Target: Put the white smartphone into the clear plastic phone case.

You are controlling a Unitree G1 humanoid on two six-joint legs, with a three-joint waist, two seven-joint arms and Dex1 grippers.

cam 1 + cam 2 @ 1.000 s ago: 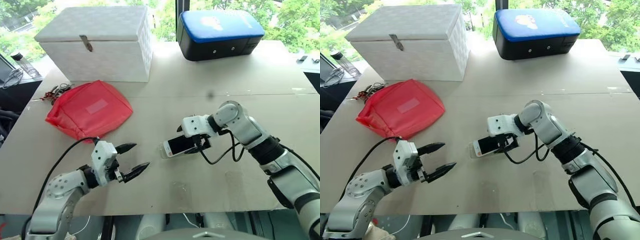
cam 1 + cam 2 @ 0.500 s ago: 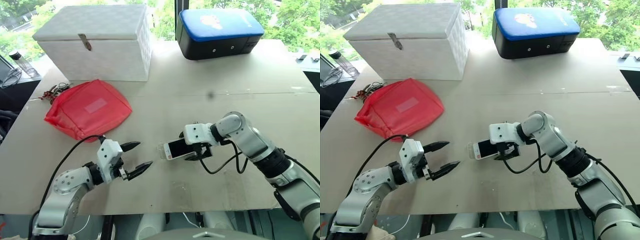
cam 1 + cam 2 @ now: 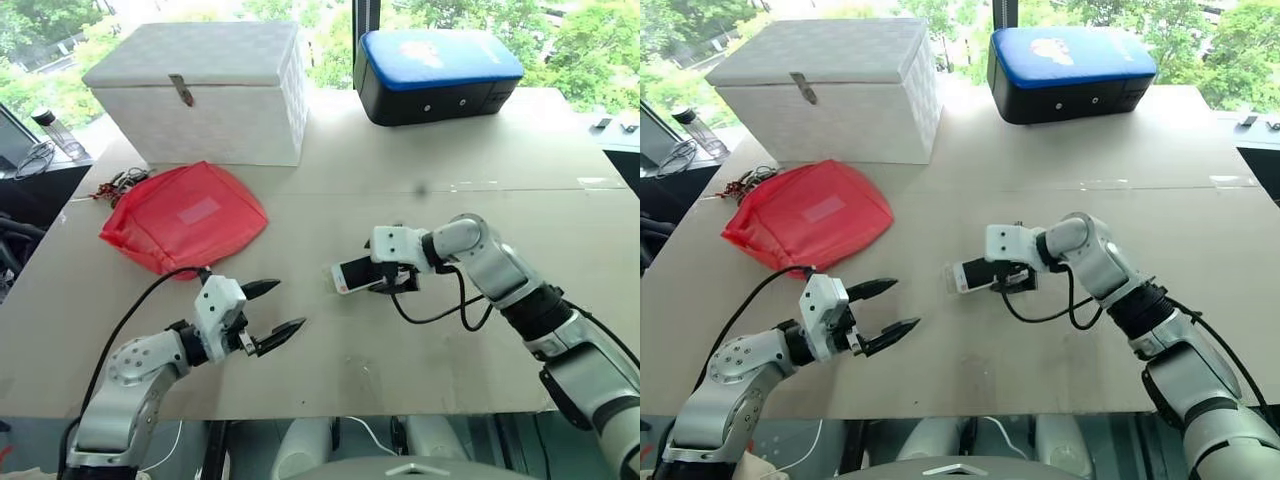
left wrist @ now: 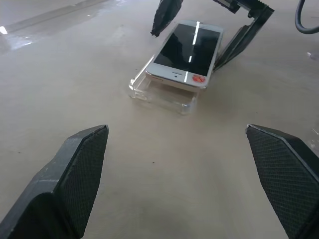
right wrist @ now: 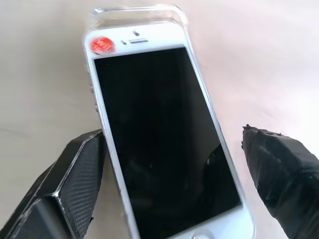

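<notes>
The white smartphone [image 4: 188, 47] lies screen up and slightly tilted on the clear plastic phone case [image 4: 162, 94] in the middle of the table. The case's rim sticks out past the phone's end with the red dot [image 5: 103, 45]. My right gripper [image 3: 385, 277] stands open astride the phone. One finger [image 5: 75, 174] rests against the phone's edge, and the other finger [image 5: 279, 169] is apart from it. My left gripper [image 3: 290, 304] hovers open and empty over the table, a short way from the phone and pointing at it.
A red pouch [image 3: 185, 215] lies at the left. Behind it stands a white box [image 3: 200, 90], with a tangle of cords [image 3: 120, 182] beside the pouch. A blue-topped black case [image 3: 435, 70] sits at the back right. The table's front edge [image 3: 330, 405] runs just under my arms.
The whole picture has shifted with the camera. My right wrist has turned and the hand has crept forward over the phone. The phone and the case have moved back a little, and my left gripper stays as it was.
</notes>
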